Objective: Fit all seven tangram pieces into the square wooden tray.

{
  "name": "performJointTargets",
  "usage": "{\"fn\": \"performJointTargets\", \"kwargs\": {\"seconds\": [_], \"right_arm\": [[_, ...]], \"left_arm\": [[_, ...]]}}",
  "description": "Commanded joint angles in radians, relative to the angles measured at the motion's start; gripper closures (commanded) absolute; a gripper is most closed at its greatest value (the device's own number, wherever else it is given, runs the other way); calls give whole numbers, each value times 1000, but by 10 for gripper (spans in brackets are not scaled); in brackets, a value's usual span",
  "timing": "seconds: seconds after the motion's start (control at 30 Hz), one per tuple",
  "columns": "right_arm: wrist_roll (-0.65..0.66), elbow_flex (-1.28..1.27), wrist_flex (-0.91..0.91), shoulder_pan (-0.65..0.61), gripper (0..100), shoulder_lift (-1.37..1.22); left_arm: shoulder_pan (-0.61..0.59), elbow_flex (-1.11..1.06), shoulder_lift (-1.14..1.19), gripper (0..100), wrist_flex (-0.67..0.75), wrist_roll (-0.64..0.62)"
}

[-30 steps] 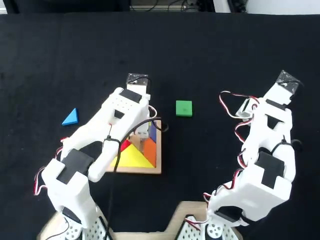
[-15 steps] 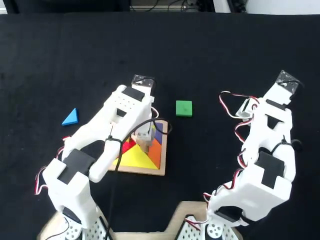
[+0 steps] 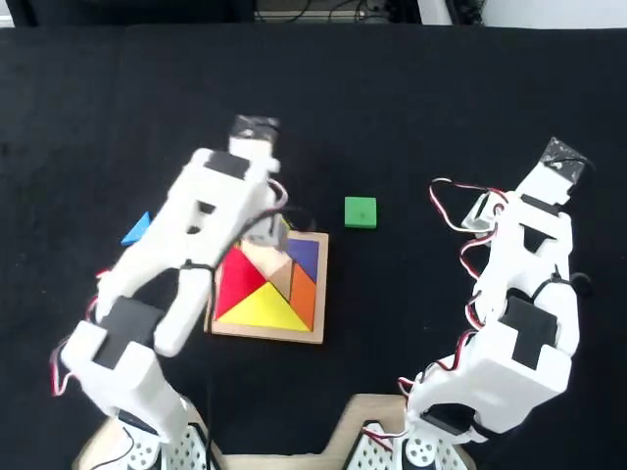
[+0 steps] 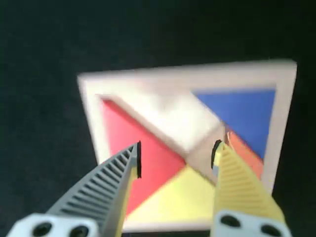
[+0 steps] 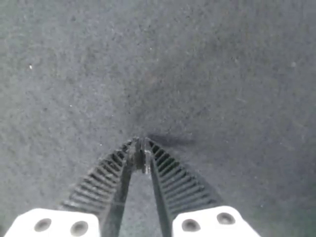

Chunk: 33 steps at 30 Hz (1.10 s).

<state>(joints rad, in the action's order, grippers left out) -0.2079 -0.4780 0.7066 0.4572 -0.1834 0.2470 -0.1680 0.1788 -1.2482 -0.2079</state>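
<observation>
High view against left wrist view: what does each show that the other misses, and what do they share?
High view, not the left wrist: the green square and the loose blue triangle lying on the cloth outside the tray, plus the right arm.

Left wrist, not the high view: the left gripper seen close, open above the tray.

Both: the tray holding the red, yellow, blue and orange pieces, with bare wood left.

Across the whole worktop [image 3: 118, 117], a black cloth [image 3: 460, 88]. At the middle of the near edge, a pale wooden board [image 3: 377, 409]. Beyond the far edge, dark cables [image 3: 333, 10]; past the far right corner, a white surface [image 3: 554, 12].
</observation>
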Motion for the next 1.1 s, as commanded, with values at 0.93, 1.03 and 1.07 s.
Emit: {"fn": "performJointTargets", "kwargs": {"seconds": [0.93,1.03,1.07], "right_arm": [[15,51,3,-21,987,4],[15,51,3,-21,987,4],[15,51,3,-21,987,4]], "left_arm": [[21,-179,8,755,153,12],[41,-185,3,755,143,12],[54,-180,3,755,123,12]]}}
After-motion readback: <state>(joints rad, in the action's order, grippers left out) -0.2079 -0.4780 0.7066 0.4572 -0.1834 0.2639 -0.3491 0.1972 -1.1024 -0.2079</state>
